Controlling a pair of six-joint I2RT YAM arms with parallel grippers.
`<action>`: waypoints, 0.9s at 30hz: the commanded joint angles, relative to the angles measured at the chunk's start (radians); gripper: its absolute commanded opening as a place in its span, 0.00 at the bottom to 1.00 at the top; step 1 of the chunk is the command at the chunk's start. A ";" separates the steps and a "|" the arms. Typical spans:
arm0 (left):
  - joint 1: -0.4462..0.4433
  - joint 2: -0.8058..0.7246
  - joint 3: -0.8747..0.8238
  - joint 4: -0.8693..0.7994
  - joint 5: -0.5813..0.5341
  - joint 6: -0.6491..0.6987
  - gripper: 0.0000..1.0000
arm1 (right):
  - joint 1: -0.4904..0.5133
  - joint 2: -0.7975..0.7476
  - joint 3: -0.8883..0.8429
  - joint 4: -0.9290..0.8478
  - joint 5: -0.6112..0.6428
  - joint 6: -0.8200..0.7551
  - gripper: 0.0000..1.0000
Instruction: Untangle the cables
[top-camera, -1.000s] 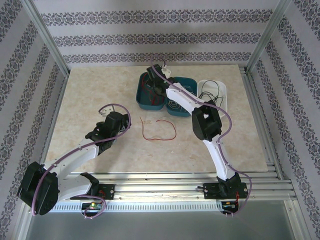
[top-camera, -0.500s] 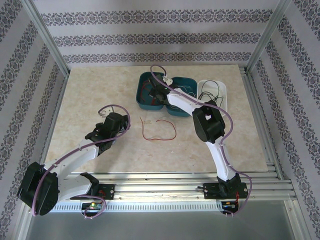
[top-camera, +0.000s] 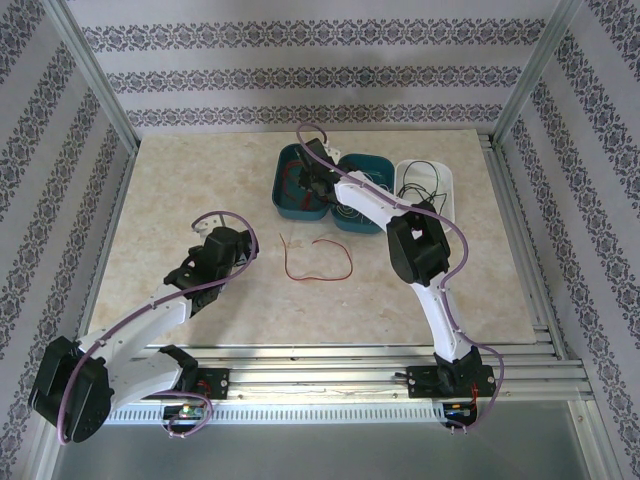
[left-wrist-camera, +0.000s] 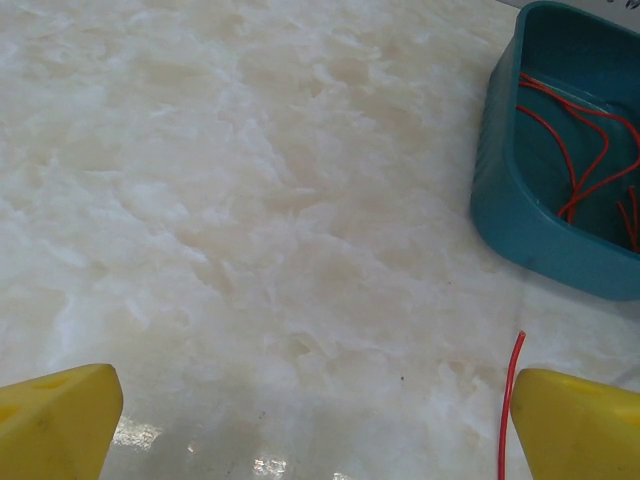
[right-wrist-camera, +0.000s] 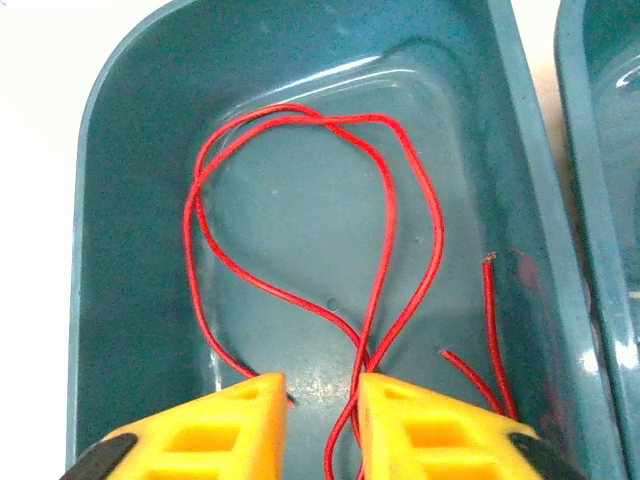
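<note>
Loops of red cables (right-wrist-camera: 385, 200) lie in the left teal bin (right-wrist-camera: 120, 200). My right gripper (right-wrist-camera: 322, 395) hangs low over that bin (top-camera: 285, 205), open by a narrow gap, and two red strands run between its fingers close to the right one. In the top view this right gripper (top-camera: 312, 178) reaches over the bin's middle. Another red cable (top-camera: 318, 262) lies loose on the table. My left gripper (left-wrist-camera: 312, 385) is wide open above bare table, with that cable's end (left-wrist-camera: 508, 400) just inside its right finger. From above, the left gripper (top-camera: 240, 248) sits left of the loose cable.
A second teal bin (top-camera: 362, 222) with pale cables stands right of the first. A white bin (top-camera: 446, 190) holding a black cable is further right. The left wrist view has the left teal bin (left-wrist-camera: 530, 230) at its upper right. Metal rails line the table's near and right edges.
My right gripper has dropped lower into the left teal bin and its jaws have parted. The left arm has shifted slightly, still open.
</note>
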 joint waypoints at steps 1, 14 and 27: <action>0.010 -0.007 -0.007 -0.022 0.010 0.005 0.99 | 0.007 -0.057 -0.007 -0.027 0.036 -0.045 0.31; 0.009 0.041 0.008 0.041 0.080 0.027 1.00 | 0.016 -0.318 -0.265 0.026 0.069 -0.172 0.38; 0.004 0.205 0.063 0.125 0.231 0.008 1.00 | 0.017 -0.637 -0.675 0.042 0.093 -0.214 0.53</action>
